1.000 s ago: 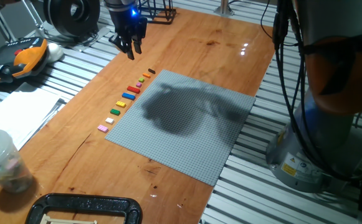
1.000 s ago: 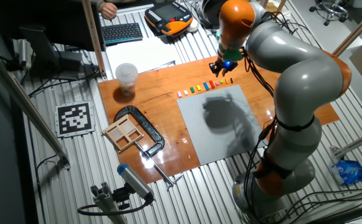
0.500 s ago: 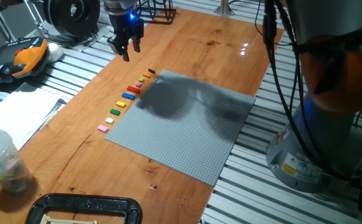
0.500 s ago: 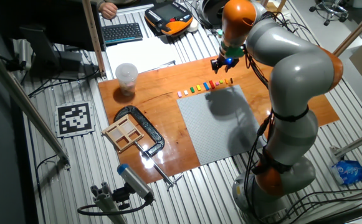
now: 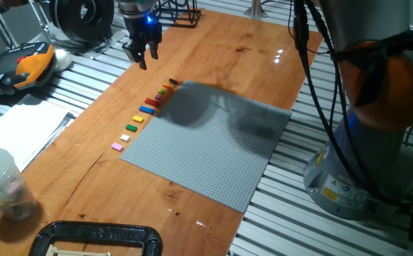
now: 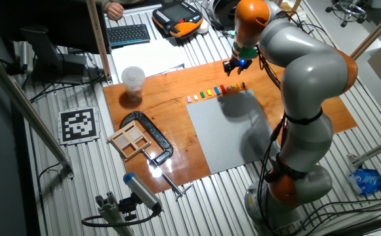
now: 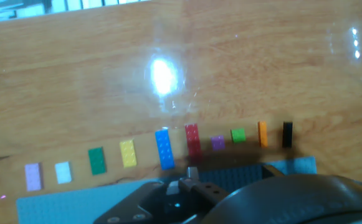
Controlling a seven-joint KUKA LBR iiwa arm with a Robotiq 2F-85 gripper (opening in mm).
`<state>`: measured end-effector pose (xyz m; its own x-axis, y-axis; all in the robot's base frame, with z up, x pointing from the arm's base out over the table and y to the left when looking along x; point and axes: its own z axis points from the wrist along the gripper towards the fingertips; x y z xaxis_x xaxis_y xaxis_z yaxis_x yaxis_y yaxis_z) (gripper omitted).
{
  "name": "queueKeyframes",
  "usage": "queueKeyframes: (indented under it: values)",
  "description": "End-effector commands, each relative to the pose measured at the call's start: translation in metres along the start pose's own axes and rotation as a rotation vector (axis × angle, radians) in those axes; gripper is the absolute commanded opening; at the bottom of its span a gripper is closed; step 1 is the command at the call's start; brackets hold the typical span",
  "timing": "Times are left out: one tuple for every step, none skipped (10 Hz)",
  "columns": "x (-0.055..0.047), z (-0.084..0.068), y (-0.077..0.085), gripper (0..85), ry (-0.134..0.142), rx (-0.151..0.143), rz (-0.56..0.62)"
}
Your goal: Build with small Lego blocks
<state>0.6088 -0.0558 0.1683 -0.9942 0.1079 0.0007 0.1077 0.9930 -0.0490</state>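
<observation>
The small Lego blocks (image 5: 146, 109) lie in one row on the wood along the grey baseplate's (image 5: 213, 153) left edge, running from pink (image 5: 117, 146) to a dark one (image 5: 173, 82). In the hand view the row (image 7: 164, 149) goes pink, white, green, yellow, blue, red, purple, green, orange, dark. My gripper (image 5: 143, 60) hangs above the middle of the row, near the red block, fingers pointing down, slightly apart and empty. The other fixed view shows the gripper (image 6: 235, 66) above the row (image 6: 216, 90).
A clear plastic cup (image 5: 0, 183) and a black clamp (image 5: 96, 238) stand at the near left. An orange pendant (image 5: 25, 65) and papers lie on the slatted bench left of the table. A wooden frame (image 6: 130, 140) sits by the clamp.
The gripper has shifted a little toward the table's far left edge. The arm's shadow on the baseplate moved with it. No block has moved.
</observation>
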Motion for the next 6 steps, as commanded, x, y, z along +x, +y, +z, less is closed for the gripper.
queueKeyframes:
  values:
    - [-0.003,0.002,-0.002,51.0,-0.001,0.002,-0.006]
    - [-0.005,0.004,-0.005,51.0,0.001,0.001,-0.010]
    - [-0.007,0.005,-0.007,51.0,0.001,0.002,-0.010]
    - [-0.009,0.007,-0.012,51.0,0.004,-0.001,-0.010]
    - [-0.009,0.008,-0.015,51.0,0.013,-0.008,-0.010]
    - [-0.008,0.009,-0.016,51.0,0.017,-0.015,-0.007]
